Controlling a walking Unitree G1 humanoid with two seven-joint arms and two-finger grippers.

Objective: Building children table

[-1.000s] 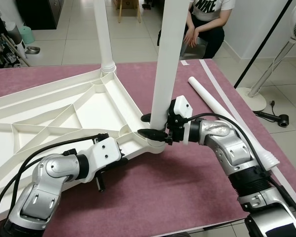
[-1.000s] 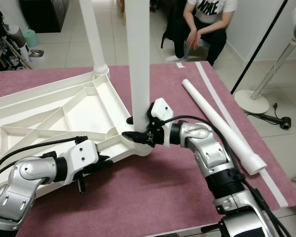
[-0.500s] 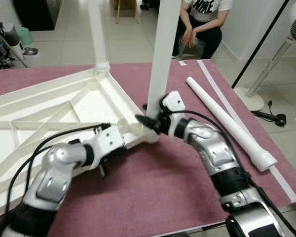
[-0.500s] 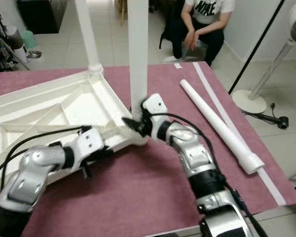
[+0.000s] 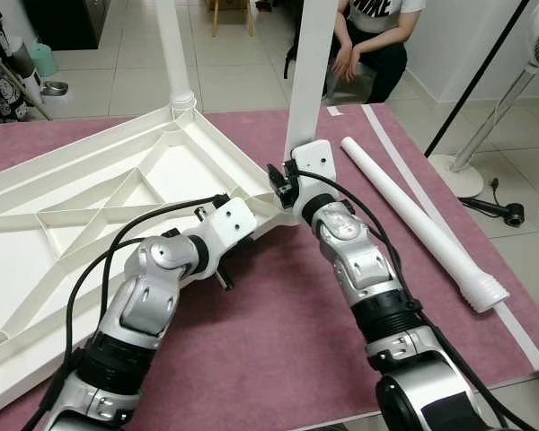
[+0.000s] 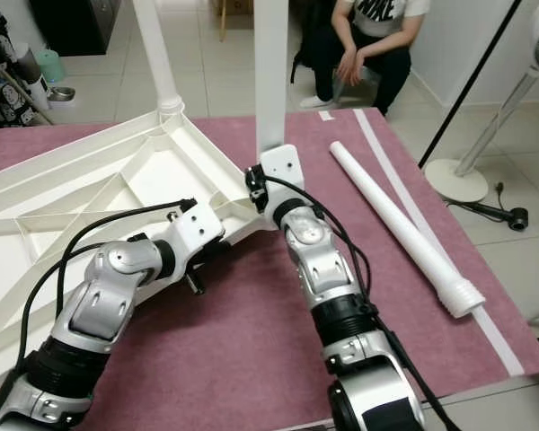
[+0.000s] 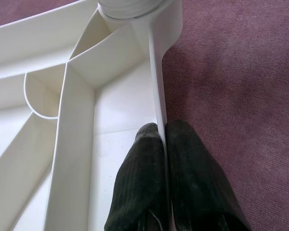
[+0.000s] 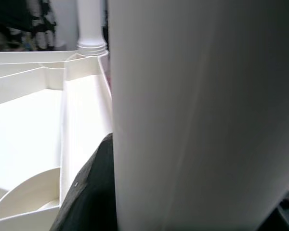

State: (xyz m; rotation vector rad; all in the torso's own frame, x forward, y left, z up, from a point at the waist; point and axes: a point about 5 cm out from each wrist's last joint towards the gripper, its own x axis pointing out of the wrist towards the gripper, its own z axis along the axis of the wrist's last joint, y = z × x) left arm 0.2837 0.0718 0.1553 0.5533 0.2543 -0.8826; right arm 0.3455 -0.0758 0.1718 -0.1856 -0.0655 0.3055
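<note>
While the white tabletop [image 5: 117, 206] lies upside down on the maroon-covered worktop [image 5: 278, 332], its ribbed underside facing up, two white legs stand upright in its corner sockets: the far leg [image 5: 172, 54] at the back corner and the near leg [image 5: 307, 81] at the corner closest to the arms. The left gripper [image 7: 164, 139] is at the tabletop's outer edge wall, a little short of that near corner; its two black fingers [image 7: 144, 178] are drawn narrow and pinch the thin wall between them, one finger inside the tray-like recess and one outside over the maroon cloth. The right gripper [image 5: 283, 184] sits at the foot of the near leg, just above its socket, with its wrist turned toward the tabletop. In the right wrist view the leg stands right against the camera with a black finger [image 8: 89, 192] on one side of it and another dark tip at the opposite lower corner, so the fingers are spread around the leg and grasp it. A third, loose leg [image 5: 418, 220] lies flat on the worktop, well apart from the tabletop on the robot's right, beside a pale strip [image 5: 404, 171] running along the cloth. Beyond the worktop a person [image 5: 368, 40] sits in dark trousers, hands clasped.
</note>
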